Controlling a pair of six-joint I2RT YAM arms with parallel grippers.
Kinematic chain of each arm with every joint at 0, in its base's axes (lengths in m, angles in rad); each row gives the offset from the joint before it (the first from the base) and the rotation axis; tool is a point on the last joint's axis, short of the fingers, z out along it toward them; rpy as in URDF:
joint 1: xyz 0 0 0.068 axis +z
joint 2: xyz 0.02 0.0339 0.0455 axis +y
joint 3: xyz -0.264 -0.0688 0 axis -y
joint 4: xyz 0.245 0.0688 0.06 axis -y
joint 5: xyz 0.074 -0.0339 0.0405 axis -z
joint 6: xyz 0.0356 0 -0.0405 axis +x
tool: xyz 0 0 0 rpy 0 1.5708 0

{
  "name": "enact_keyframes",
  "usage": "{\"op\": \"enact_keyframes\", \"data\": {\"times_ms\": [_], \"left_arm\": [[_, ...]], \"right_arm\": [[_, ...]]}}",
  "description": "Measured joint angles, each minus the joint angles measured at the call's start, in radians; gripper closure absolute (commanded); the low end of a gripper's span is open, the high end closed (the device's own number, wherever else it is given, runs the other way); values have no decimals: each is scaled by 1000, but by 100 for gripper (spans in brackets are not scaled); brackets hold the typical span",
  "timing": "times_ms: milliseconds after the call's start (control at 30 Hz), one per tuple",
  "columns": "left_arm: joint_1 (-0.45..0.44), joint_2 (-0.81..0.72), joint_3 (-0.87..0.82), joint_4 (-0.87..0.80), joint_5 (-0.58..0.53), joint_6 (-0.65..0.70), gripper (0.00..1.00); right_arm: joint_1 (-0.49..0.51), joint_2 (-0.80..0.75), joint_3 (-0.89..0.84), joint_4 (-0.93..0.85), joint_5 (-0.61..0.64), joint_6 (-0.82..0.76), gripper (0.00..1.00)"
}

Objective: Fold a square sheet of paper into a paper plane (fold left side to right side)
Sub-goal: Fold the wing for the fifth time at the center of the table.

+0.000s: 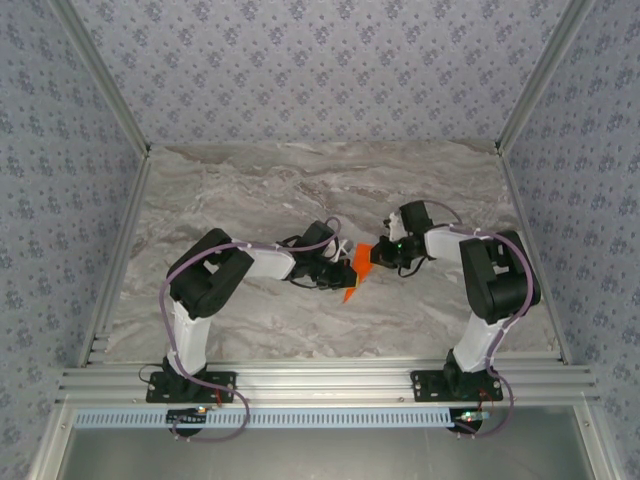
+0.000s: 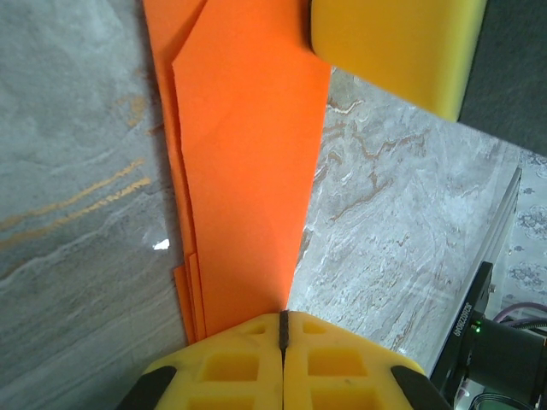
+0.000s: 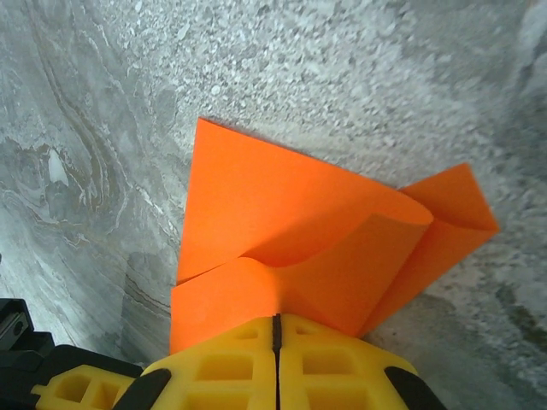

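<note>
The orange-red paper [image 1: 356,268] is folded into a narrow, layered, pointed shape at the middle of the table, between both arms. In the left wrist view the folded paper [image 2: 248,171] runs up from my left gripper [image 2: 284,318], whose yellow jaws are shut on its near end. In the right wrist view a curled flap of the paper [image 3: 256,205] rises into my right gripper [image 3: 276,320], which is shut on it. From above, the left gripper [image 1: 337,264] and right gripper [image 1: 381,254] stand on either side of the paper, close together.
The grey marbled tabletop [image 1: 300,180] stretches around the paper. Aluminium rails [image 1: 320,380] frame it at the near edge and the sides. A yellow finger of the right gripper [image 2: 389,47] sits beside the paper.
</note>
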Motion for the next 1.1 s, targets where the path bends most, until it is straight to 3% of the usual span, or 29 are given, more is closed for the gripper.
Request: {"op": "enact_keyframes", "data": {"times_ms": [1100], "left_arm": [[1,4,3,3,7,0,95]], "right_arm": [[-129,107,114,-95,-131,-5,92]]}}
